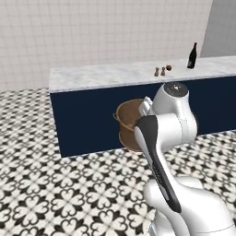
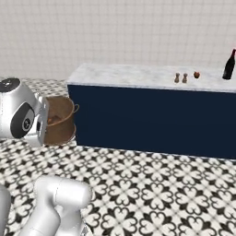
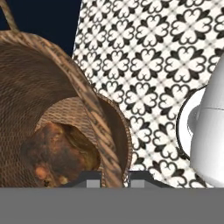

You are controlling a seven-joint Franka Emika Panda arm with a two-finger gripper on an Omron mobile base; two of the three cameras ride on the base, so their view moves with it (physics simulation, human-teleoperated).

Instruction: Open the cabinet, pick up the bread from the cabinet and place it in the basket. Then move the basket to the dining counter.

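The claw [image 3: 114,178] pinches the basket [image 3: 52,109] by its rim, one finger inside the woven wall and one outside, so the whole bucket hangs from the robot's hand instead of standing on anything. That edge grip probably explains the tilt visible from the hand camera: the basket leans, and the bread [image 3: 57,157], a golden-brown chunk, has settled low against the inner wall near the base. The loaf is already aboard, so the cabinet part of the job looks finished and what remains is the carry.

From the left base camera the basket [image 1: 126,124] is held clear of the patterned floor [image 1: 55,193], in front of the plain navy face of the dining counter [image 1: 106,73]. From the right base camera the basket [image 2: 60,122] sits off the near left corner of that bench [image 2: 133,76]. Its marble top is lower than the basket, so a drive closer seems needed before any set-down.

Far to the right along the bench stand a dark bottle [image 1: 192,56], two small shakers [image 1: 159,71] and a little round fruit-like object [image 1: 169,67], leaving the left stretch of marble free as a likely landing spot.
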